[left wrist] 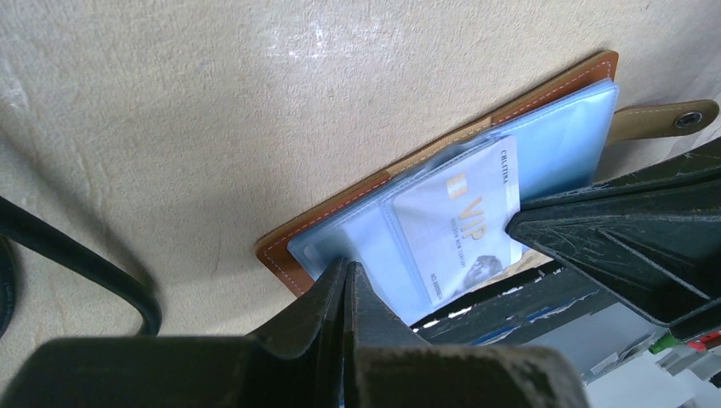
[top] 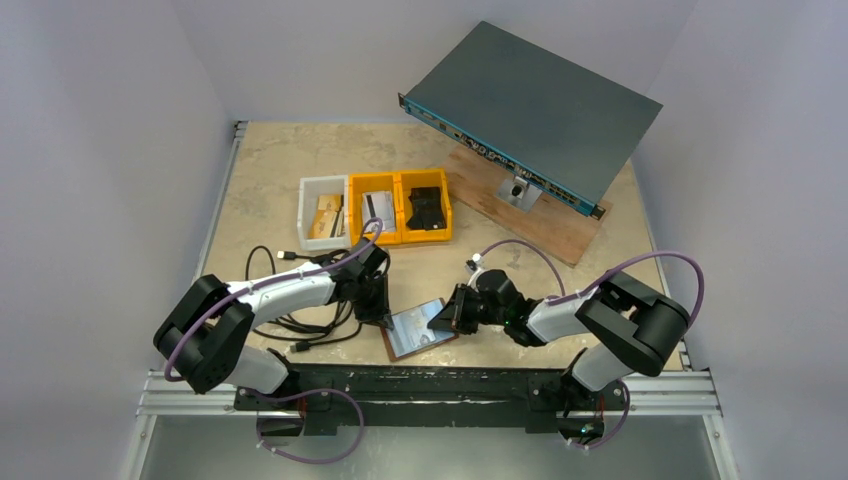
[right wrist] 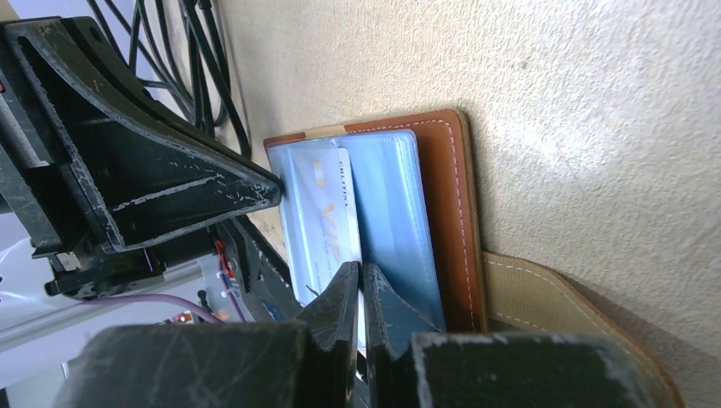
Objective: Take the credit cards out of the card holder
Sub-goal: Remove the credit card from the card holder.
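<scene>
The brown card holder lies open near the table's front edge, its clear blue pockets up. A white VIP credit card sticks partly out of a pocket. My left gripper is shut, its tips pressing on the pocket sheet at the holder's left corner. My right gripper is shut on the edge of the white card, over the holder. In the top view the left gripper and right gripper flank the holder. More cards lie in a bin.
A white bin holds tan cards. One yellow bin holds a grey-white card; the other holds a chunky black object. Black cables lie left of the holder. A grey rack box rests tilted on a wooden board.
</scene>
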{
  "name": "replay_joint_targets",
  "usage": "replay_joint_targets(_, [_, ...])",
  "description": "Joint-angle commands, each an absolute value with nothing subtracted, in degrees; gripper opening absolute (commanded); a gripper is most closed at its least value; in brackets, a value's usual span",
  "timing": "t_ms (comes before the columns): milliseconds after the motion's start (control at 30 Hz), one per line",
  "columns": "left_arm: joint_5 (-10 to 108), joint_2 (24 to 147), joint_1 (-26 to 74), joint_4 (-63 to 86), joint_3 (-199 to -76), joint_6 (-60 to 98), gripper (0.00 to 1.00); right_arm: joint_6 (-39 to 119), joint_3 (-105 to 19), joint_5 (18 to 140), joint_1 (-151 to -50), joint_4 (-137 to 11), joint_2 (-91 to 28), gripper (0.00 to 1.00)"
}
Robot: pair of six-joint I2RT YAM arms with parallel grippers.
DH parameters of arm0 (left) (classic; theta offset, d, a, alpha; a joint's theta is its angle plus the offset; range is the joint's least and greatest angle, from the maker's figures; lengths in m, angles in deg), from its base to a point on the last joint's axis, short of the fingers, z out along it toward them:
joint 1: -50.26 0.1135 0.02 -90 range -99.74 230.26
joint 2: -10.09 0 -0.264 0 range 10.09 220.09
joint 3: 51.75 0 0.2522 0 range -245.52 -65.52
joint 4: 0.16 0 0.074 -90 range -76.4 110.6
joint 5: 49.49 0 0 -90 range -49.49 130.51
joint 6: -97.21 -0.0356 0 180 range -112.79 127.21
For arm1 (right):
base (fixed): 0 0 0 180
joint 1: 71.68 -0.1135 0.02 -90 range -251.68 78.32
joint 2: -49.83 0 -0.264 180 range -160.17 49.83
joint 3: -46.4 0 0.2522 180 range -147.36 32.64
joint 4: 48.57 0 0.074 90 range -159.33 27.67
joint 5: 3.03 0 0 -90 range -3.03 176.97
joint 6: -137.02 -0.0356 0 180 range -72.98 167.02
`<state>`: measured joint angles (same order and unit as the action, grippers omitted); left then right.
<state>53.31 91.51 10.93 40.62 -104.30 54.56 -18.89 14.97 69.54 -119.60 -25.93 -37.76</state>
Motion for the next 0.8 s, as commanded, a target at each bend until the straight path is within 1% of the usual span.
replay_joint_targets(0, [47.0,93.3,11.4,44.8,-102.8,51.9,0.00,-17.3,16.4,70.7,-118.8,-27.2,-37.6,0.02])
replay_joint_targets(267, [47.1,93.3,11.5,44.6,-102.8,51.8,0.00,-17.6,17.0,70.8,-118.6,-27.0,-36.8,0.03])
replay_joint_targets(367, [47.1,93.4,11.5,44.6,-102.9,51.7,0.00,-17.6,16.9,70.8,-118.6,-27.3,-36.6,0.01])
replay_joint_targets(767, [47.0,93.1,11.4,45.2,-103.4,51.2,0.00,-15.9,17.1,74.2,-117.8,-35.2,-30.4,0.00])
